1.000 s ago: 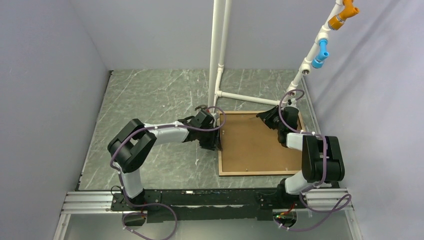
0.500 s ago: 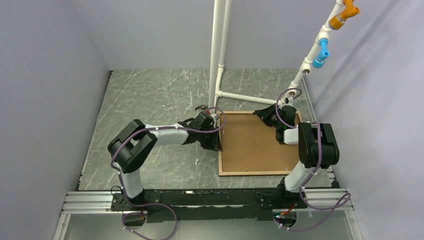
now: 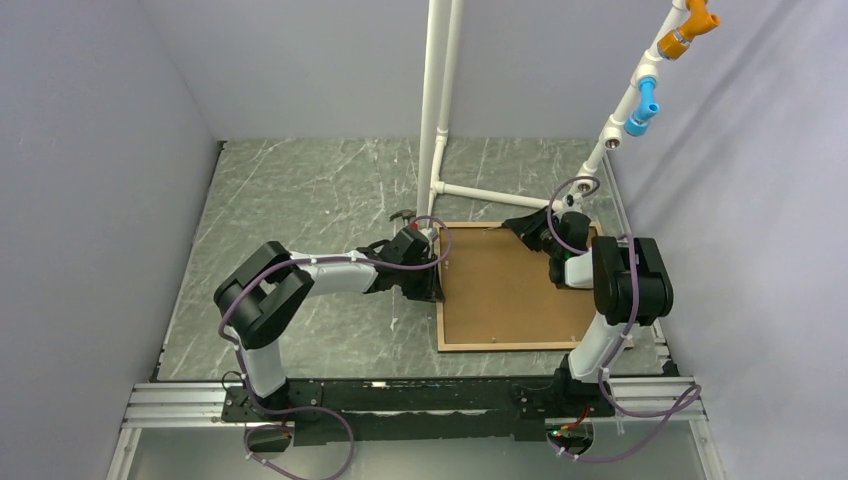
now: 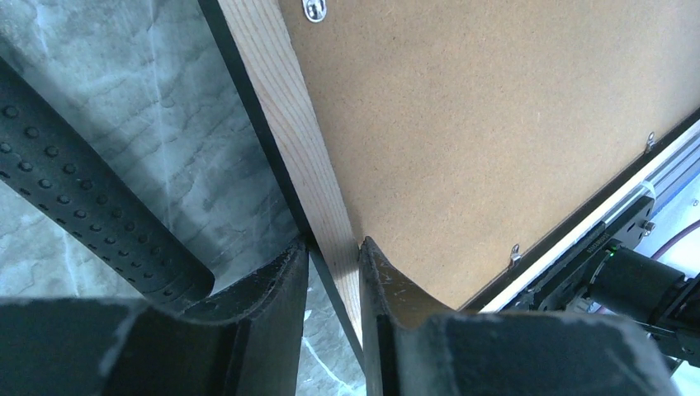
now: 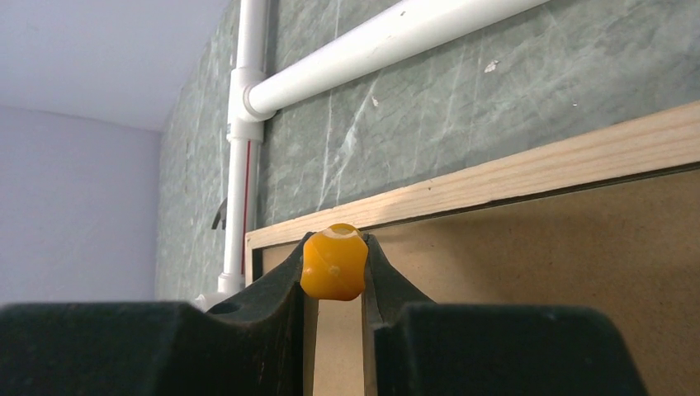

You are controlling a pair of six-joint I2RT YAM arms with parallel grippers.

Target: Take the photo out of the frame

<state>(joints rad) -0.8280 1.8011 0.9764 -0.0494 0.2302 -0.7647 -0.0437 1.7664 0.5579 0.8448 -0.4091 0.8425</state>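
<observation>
1. Workspace seen from above: we are looking at a black picture frame (image 3: 531, 346) lying face down on a green marbled table (image 3: 300, 200), right of centre, with a white pipe stand (image 3: 440, 100) standing beyond it.
2. The photo (image 3: 515, 285) is sitting inside the frame and showing only its brown backing board. Small metal clips (image 4: 513, 252) on the rails are reaching over the board's edge.
3. The left gripper (image 4: 334, 252) is pinching the frame's left rail. Its jaws are standing narrow, one on the black outer edge and one on the inner side of the pale wood.
4. The right gripper (image 5: 334, 256) is closing tightly on a thin-shafted tool with a yellow-orange handle (image 5: 333, 272) and hovering over the board just inside the far rail, near its middle. We cannot tell whether the tool is touching the board.
5. The board is lying to the right of the left gripper and on the near side of the right one. The gripped rail is running from near to far.
6. We are judging the photo to be not yet freed. The right arm is nearer the far clips, so it is likely working on those while the left arm is steadying the frame.
</observation>
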